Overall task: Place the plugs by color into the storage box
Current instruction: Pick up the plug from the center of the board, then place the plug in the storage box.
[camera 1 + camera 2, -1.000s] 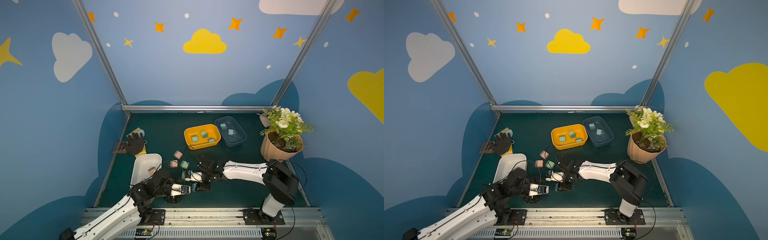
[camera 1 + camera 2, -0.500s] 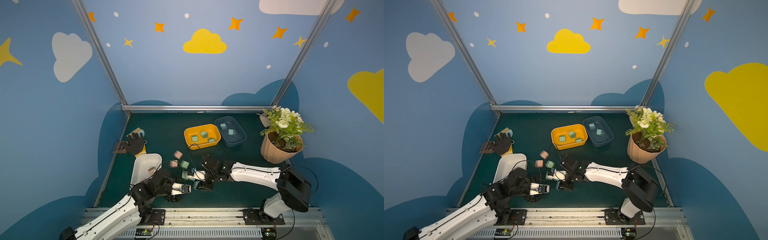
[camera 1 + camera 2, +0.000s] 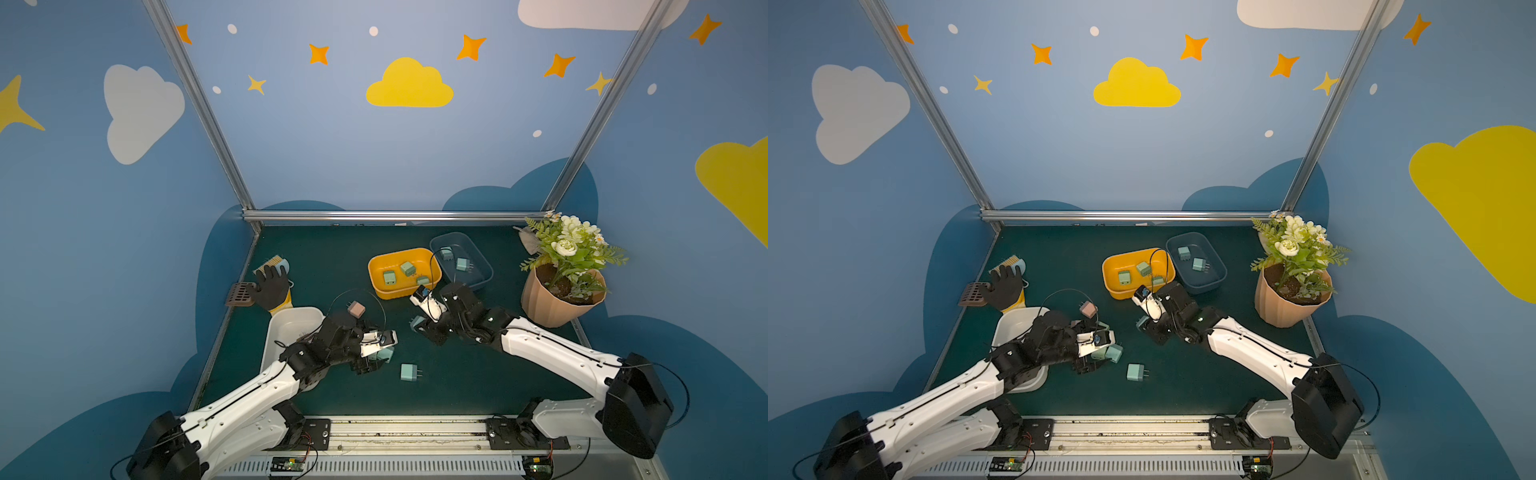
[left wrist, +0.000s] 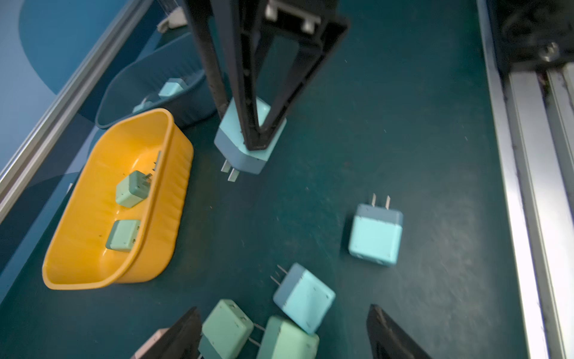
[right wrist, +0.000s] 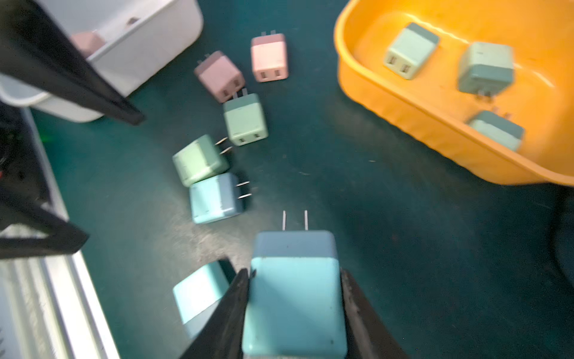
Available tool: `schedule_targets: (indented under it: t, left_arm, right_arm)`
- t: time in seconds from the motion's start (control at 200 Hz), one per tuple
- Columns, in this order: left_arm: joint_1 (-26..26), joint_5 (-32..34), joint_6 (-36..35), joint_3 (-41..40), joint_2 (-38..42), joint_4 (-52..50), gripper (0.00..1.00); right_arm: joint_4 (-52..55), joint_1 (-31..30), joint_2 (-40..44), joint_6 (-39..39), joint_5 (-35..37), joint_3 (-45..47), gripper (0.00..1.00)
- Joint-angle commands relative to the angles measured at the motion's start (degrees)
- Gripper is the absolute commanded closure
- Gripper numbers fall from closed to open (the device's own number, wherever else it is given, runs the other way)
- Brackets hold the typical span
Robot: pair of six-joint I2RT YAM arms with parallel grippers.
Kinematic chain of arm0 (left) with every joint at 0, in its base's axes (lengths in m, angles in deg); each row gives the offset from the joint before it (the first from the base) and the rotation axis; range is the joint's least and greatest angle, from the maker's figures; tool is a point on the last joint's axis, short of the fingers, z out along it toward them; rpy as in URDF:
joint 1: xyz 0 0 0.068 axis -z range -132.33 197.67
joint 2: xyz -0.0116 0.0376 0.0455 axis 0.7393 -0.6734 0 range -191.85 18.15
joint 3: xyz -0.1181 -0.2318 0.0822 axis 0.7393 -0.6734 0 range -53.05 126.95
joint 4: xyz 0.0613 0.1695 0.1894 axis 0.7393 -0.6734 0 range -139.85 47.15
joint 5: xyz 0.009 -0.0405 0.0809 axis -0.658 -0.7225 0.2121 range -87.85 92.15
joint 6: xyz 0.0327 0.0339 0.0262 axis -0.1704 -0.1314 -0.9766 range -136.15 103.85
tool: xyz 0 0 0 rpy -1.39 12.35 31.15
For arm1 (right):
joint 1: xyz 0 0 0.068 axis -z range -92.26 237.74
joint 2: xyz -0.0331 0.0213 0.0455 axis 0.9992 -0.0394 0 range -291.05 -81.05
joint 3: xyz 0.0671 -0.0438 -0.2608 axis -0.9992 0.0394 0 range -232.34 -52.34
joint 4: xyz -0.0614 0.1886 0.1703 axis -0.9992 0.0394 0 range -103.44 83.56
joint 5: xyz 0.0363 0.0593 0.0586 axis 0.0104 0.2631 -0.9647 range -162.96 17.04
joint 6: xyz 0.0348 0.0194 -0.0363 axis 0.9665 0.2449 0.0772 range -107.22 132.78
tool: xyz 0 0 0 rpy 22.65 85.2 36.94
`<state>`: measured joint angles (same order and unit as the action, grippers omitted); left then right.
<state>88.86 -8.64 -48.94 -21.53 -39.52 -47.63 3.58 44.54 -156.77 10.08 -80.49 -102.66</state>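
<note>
Blue booth walls w/ clouds & stars, alu frame, dark green worktop point(image 3: 478, 386). Here the right gripper point(image 5: 294, 279) is clamped on a teal-blue plug point(image 5: 295, 310), prongs fwd, lifted well above the mat and just short of the yellow bin point(image 3: 376, 286).

Its home is prob. the dark blue bin point(image 3: 484, 266) behind, so the path crosses the yellow rim. Too low and the prongs clip it; a slip drops blue among the green plugs point(image 3: 407, 268).

The left gripper point(image 4: 284, 314) is spread wide & empty over a tight cluster point(image 4: 289, 338) of green & blue plugs that touch. Closing there could pinch two or shove a neighbour.

The white bin point(image 3: 274, 332) holds a pink plug point(image 5: 87, 40). The mat is flat & scuffed. A flower pot point(image 3: 557, 299) & glove point(image 3: 270, 286) sit at the edges.
</note>
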Motion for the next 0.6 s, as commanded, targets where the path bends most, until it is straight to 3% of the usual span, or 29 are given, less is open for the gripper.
schedule_targets:
  t: [0.0, 0.165, 0.305, 0.596]
  left_arm:
    - [-0.12, 1.23, 4.66, 3.65, -6.66, 10.5, 0.16]
    - [-0.19, 5.57, 7.64, 11.99, -20.86, 19.92, 0.16]
    - [-0.15, 4.88, 11.27, 19.7, -30.95, 22.65, 0.17]
    - [-0.12, 1.17, 15.05, 27.43, -40.27, 27.12, 0.18]
  right_arm:
    - [-2.96, 4.15, -0.66, 2.15, 3.73, -1.57, 0.9]
    - [-8.91, 11.92, -8.58, 5.46, 5.65, -4.81, 1.0]
    - [-5.94, 17.1, -17.17, 9.32, 5.11, -12.33, 1.0]
    - [-6.84, 24.64, -22.35, 12.99, -0.69, -17.53, 1.0]
